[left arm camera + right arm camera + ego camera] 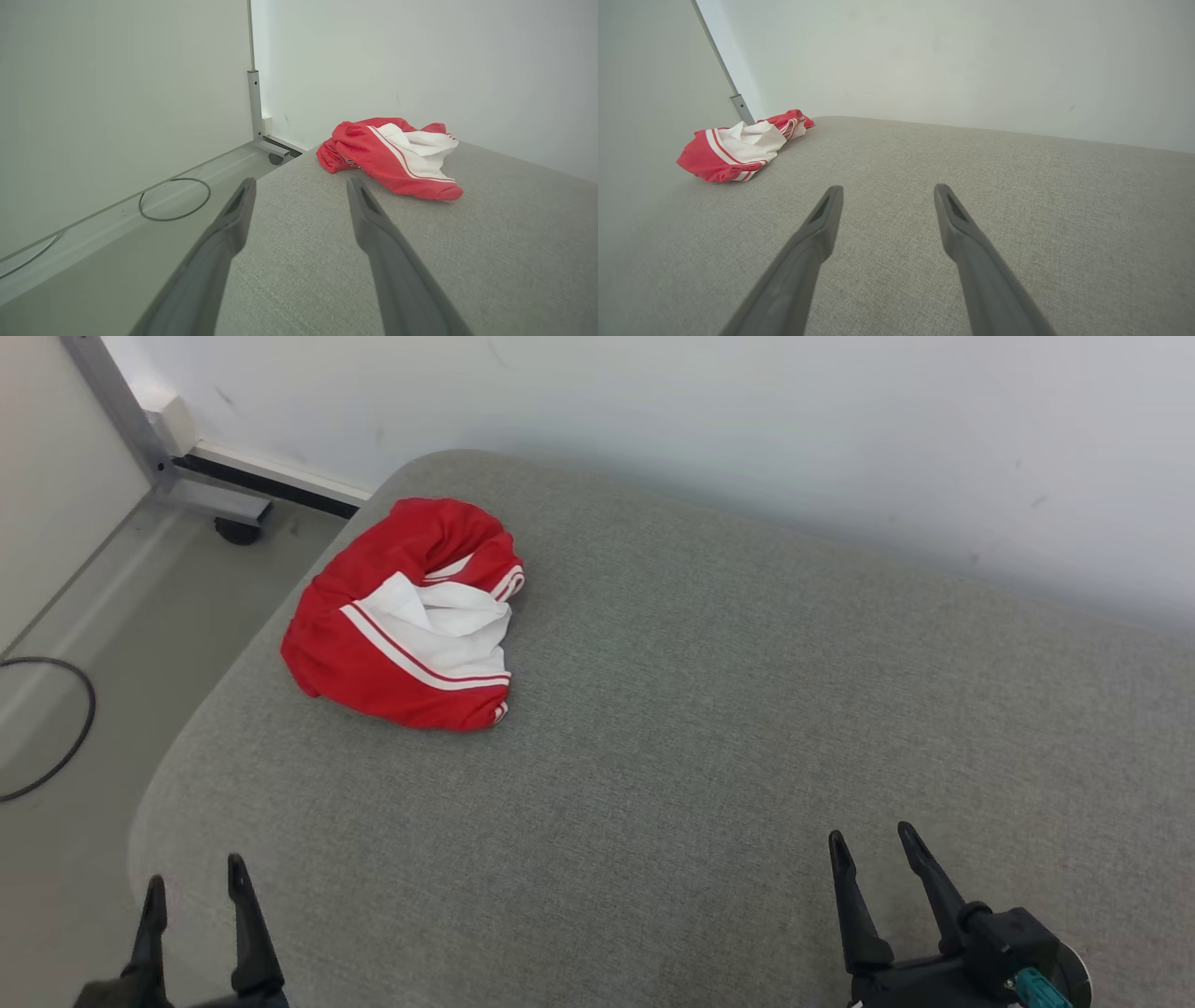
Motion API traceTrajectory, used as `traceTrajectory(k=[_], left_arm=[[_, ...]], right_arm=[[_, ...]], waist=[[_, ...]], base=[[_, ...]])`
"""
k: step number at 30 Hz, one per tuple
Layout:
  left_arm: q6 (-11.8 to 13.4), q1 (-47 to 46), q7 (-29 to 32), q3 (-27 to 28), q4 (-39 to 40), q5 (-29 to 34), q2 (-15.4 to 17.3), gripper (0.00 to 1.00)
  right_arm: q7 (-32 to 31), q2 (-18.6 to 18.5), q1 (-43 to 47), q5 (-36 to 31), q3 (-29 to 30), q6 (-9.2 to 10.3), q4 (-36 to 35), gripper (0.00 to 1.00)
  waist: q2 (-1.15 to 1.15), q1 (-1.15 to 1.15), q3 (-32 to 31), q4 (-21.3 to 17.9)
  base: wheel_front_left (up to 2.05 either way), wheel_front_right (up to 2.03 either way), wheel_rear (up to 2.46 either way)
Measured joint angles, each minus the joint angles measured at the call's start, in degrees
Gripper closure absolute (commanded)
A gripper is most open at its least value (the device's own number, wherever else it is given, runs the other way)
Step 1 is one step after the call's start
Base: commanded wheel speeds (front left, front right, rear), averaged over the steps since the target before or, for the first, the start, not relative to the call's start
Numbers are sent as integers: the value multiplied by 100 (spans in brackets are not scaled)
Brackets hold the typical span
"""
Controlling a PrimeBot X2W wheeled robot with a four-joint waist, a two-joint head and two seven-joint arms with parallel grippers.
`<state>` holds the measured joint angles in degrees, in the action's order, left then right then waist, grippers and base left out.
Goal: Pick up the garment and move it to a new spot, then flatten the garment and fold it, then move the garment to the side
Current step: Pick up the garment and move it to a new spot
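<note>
Lower left of the head view: left gripper [194, 870], fingers spread wide with nothing between them, over the near left edge of the grey fabric-covered surface [672, 756]. Lower right: right gripper [870, 831], also spread and empty, above the near right part of the surface. Neither touches the cloth.

The red garment [373, 663], with a white panel and white stripes, lies crumpled in a heap in the upper left of the frame, by the surface's rounded far left corner. It is well apart from both grippers, closer to the left one. Left wrist view: it lies ahead, right of the fingers. Right wrist view: far off at upper left.

Floor at far left: looped dark cable [91, 695]. Beyond it, a metal frame leg on a caster [233, 529], then the white wall [747, 429].
</note>
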<state>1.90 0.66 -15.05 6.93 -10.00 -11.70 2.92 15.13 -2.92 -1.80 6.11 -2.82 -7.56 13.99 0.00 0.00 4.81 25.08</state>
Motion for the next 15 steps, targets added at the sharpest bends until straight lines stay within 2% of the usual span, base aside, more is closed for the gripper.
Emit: traceTrajectory(k=[4, 8, 15], left_arm=[[-252, -537, 0, 143, -164, 83, 43, 0], [-592, -1393, 0, 253, -650, 86, 334, 0], [-798, -2666, 1, 352, -1528, -121, 850, 0]], right_arm=[[0, 1, -130, -3, -51, 0, -23, 0], [0, 2, -293, -18, -104, 0, -73, 0], [0, 0, -608, 63, -202, 0, -196, 0]], waist=[[0, 0, 92, -197], [0, 1, 238, -495], [0, 1, 554, -938]], base=[[0, 0, 0], [0, 0, 0], [0, 0, 0]])
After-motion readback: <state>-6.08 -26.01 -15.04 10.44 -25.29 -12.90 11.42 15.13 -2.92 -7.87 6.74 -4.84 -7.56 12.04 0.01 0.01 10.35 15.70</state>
